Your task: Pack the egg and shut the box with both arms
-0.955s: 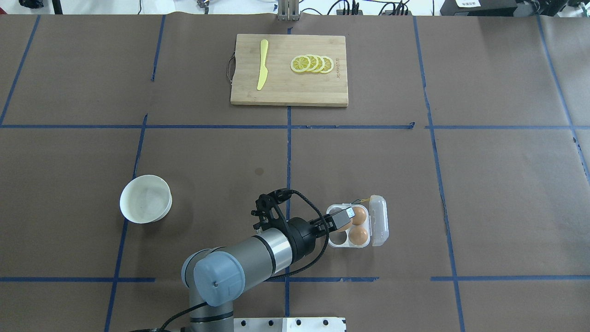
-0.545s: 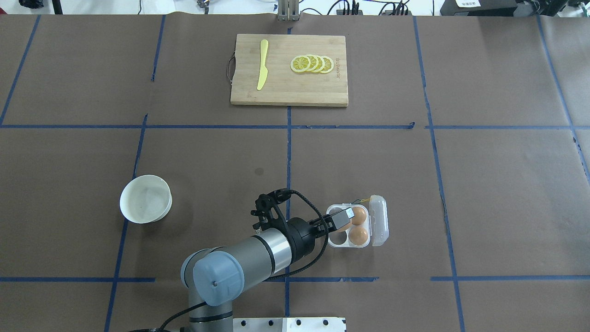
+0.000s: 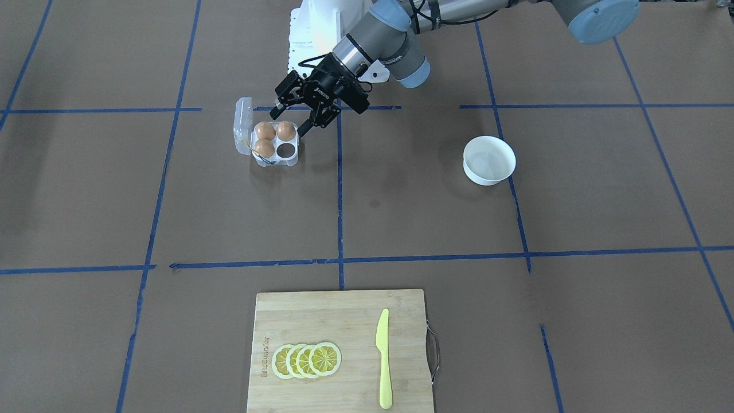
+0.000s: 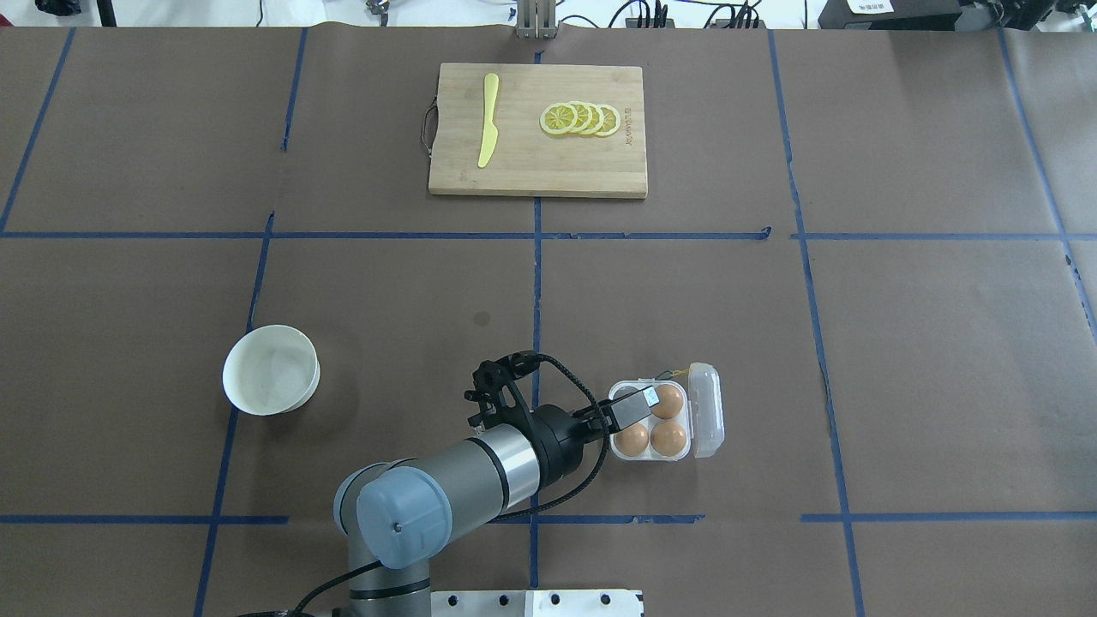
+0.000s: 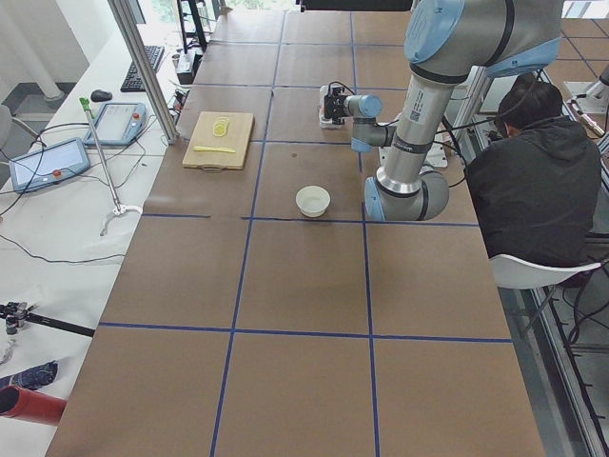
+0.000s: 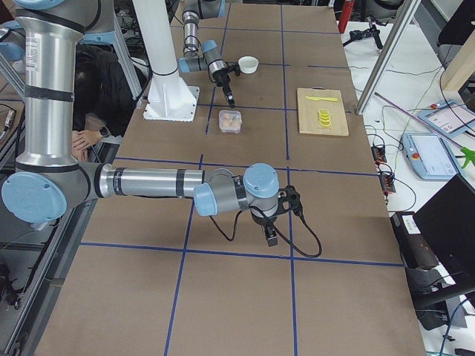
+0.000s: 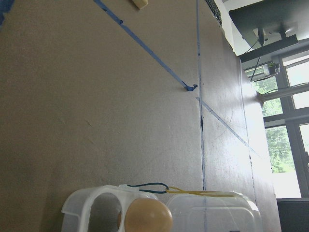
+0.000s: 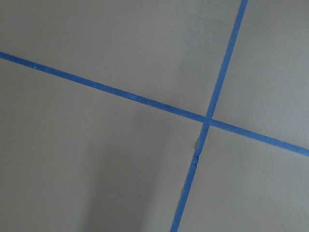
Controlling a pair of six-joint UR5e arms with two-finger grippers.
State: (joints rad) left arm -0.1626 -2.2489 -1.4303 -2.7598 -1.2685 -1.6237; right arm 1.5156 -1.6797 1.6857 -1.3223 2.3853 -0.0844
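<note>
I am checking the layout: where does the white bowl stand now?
In the overhead view the white bowl stands on the robot's left side, over a blue tape line, well apart from the box and the left gripper.

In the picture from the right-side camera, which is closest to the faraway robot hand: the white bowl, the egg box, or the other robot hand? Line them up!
1. The egg box, right by the left gripper.
2. The white bowl, beyond it, toward the table's far end.
3. The right gripper, far off at the near end.
</note>
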